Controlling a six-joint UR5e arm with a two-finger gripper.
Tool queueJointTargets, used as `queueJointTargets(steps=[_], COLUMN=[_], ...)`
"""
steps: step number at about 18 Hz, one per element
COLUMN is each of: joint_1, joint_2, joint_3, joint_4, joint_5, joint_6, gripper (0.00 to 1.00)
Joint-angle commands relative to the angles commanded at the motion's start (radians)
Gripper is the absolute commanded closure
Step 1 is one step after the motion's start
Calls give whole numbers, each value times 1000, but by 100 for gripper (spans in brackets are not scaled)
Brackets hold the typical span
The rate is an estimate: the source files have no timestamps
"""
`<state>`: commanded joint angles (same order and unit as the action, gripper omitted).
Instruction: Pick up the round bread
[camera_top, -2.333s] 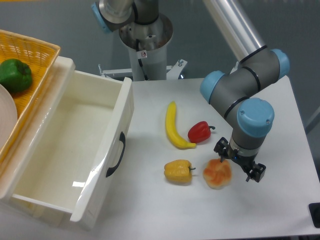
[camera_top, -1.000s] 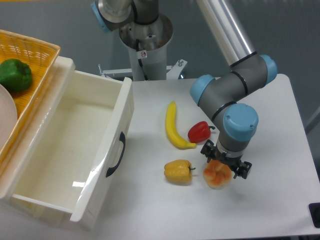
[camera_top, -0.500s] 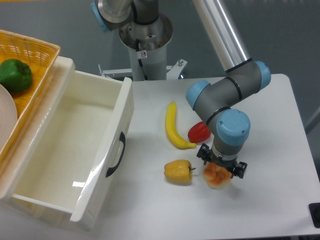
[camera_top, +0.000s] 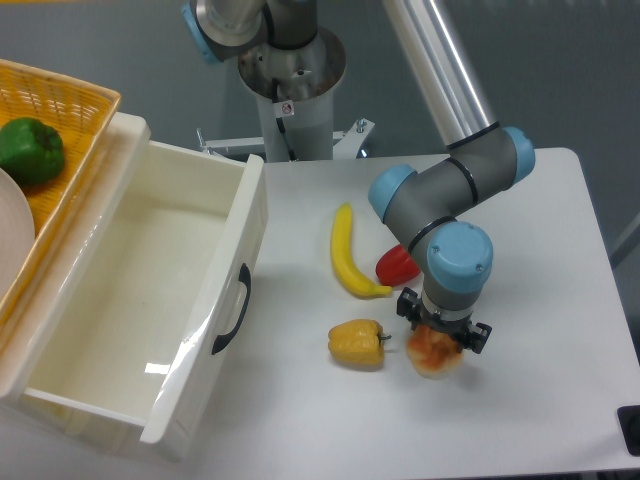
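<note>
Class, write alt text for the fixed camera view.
A robot arm's gripper hangs directly over a round bread on a white table, beside a yellow pepper, red pepper and banana. An open white drawer stands left.

The scene is evenly and brightly lit, apparently from overhead. A white glare patch is seen on the floor of the open drawer (camera_top: 150, 368), and soft, short shadows are cast on the table (camera_top: 560, 250). Focus is sharp at centre; slight softness is perhaps present towards the edges.
</note>
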<state>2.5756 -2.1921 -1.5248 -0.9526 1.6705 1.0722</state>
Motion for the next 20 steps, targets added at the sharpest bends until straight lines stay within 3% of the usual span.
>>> queueJointTargets(steps=[8, 17, 20], joint_1=[3, 8, 31], joint_2=[3, 2, 3], joint_3=[0, 66, 162], joint_4=[0, -29, -194], joint_5=[-3, -18, -38], joint_6=[17, 75, 196], gripper=[95, 100, 100])
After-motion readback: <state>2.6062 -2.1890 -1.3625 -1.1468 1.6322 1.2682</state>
